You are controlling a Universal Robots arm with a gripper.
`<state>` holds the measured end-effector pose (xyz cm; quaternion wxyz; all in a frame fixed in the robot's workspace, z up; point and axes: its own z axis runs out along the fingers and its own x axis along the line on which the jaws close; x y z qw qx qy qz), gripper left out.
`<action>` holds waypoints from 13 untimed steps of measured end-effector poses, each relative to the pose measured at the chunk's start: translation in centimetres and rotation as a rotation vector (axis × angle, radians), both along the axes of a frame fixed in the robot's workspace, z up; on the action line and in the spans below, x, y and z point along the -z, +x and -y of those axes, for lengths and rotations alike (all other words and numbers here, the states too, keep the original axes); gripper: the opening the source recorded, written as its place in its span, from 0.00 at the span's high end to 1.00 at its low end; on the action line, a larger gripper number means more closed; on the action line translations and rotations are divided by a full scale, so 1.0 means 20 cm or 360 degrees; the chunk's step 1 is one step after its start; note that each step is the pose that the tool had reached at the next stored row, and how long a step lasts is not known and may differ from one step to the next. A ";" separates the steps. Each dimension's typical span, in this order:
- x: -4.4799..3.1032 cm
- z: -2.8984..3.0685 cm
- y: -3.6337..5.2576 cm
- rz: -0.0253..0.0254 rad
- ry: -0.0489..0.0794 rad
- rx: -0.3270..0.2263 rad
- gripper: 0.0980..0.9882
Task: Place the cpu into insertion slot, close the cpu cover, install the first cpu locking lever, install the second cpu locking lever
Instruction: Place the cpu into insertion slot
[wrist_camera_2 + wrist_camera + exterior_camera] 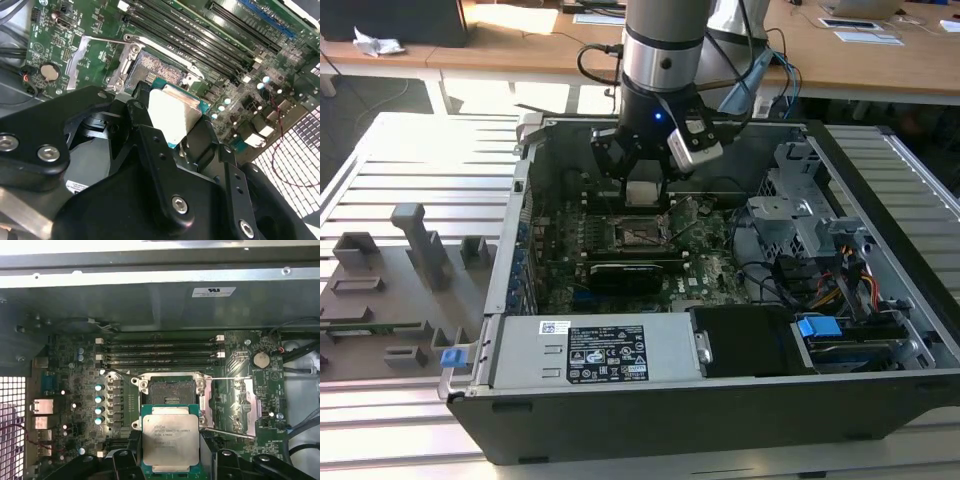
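No text legible. Large black label [605, 352] on power supply housing [520, 360]: dense print and symbols, unreadable. Small white sticker [213, 291] on case wall [150, 305]: print too small. Faint printed lines on cpu [170, 442] metal top, unreadable. Motherboard [65, 347]: tiny white markings, illegible.

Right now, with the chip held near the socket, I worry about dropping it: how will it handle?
Probably stiff: the chip shows a flat metal lid and no sag in the gripper. Likely slippery, since that lid looks smooth. Being thin and flat, it should neither roll nor tip.
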<state>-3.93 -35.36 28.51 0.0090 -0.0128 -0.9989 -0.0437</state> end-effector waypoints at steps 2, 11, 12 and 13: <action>0.017 0.000 0.001 -0.00001 -0.0012 0.0000 0.50; 0.069 -0.020 0.034 -0.00019 -0.0107 0.0000 0.50; 0.077 -0.026 0.040 -0.00021 -0.0107 0.0000 0.50; 0.082 -0.032 0.046 -0.00023 -0.0107 0.0000 0.50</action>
